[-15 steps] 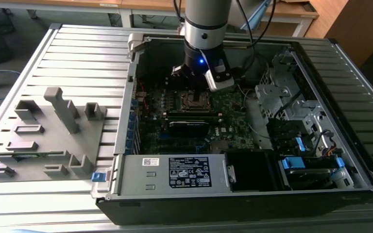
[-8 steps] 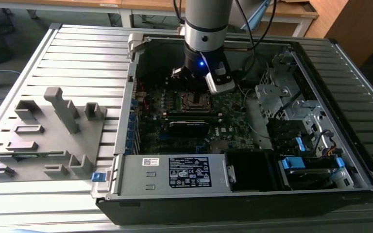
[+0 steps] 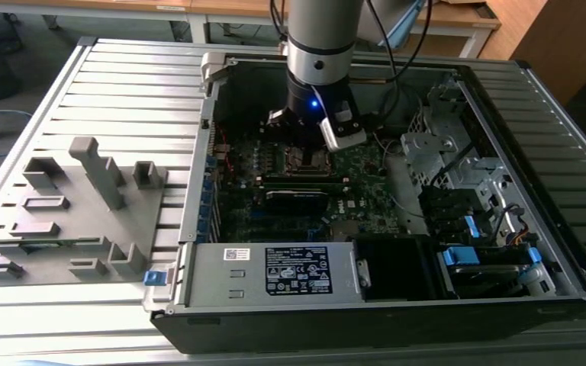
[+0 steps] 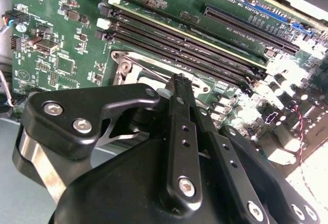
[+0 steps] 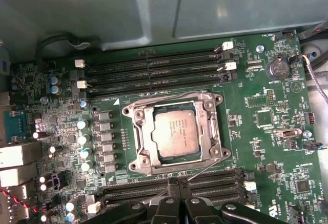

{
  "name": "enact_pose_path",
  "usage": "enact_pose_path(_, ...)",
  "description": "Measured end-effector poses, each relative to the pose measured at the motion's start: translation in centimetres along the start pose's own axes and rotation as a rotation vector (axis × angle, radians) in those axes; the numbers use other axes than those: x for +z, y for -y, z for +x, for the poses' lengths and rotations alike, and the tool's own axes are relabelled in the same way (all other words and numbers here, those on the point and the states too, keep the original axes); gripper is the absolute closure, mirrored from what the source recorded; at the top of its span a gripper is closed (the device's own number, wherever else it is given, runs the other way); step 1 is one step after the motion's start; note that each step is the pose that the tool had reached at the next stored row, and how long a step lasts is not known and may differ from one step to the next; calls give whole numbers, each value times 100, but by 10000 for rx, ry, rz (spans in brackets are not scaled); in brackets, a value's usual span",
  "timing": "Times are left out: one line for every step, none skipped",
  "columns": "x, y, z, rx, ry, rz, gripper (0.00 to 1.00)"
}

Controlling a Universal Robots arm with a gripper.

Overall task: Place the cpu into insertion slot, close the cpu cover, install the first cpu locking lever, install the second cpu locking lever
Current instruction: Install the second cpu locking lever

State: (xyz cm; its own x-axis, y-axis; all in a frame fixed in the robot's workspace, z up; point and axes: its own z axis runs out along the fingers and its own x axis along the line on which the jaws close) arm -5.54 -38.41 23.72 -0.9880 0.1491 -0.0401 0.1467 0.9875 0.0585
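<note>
In the first wrist view the cpu (image 5: 175, 130), a dull grey square chip, lies flat in the insertion slot (image 5: 134, 112). The silver cpu cover (image 5: 141, 137) is down over it, framing the chip through its window. A thin wire locking lever (image 5: 207, 166) runs slanting from the socket's corner to my gripper (image 5: 177, 182), whose black fingers are together at the lever's end. Another wire lever (image 5: 169, 98) lies along the socket's far edge. In the second wrist view the gripper (image 4: 179, 80) stands just over a corner of the socket (image 4: 125, 67). The exterior view has the arm's wrist (image 3: 319, 99) above the socket (image 3: 308, 158).
Black memory slots (image 5: 154, 65) flank the socket on both sides. Capacitors (image 5: 82, 131) stand beside it. The motherboard lies in an open computer case (image 3: 211, 191) with a power supply (image 3: 272, 271) and a drive cage (image 3: 456, 168). A grey fixture block (image 3: 69, 213) sits on the exterior view's left.
</note>
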Motion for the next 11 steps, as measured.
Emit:
enact_pose_path(4, 2, 6, -5, 2, 0, 89)
enact_pose_path(5, 2, 7, -6, 3, 0, 89)
enact_pose_path(4, 2, 7, -7, 2, 1, 89)
enact_pose_path(5, 2, 7, -8, 2, 0, 89)
enact_pose_path(8, 2, 8, -6, 3, -1, 89)
enact_pose_path(10, 3, 9, -7, 3, -1, 89)
enact_pose_path(10, 3, 9, -7, 3, -1, 89)
enact_pose_path(11, 3, 9, -7, 3, -1, 89)
enact_pose_path(13, 3, 12, -5, 4, -3, 89)
enact_pose_path(16, 4, 14, -4, 5, -4, 89)
enact_pose_path(18, 4, 17, -5, 4, -2, 89)
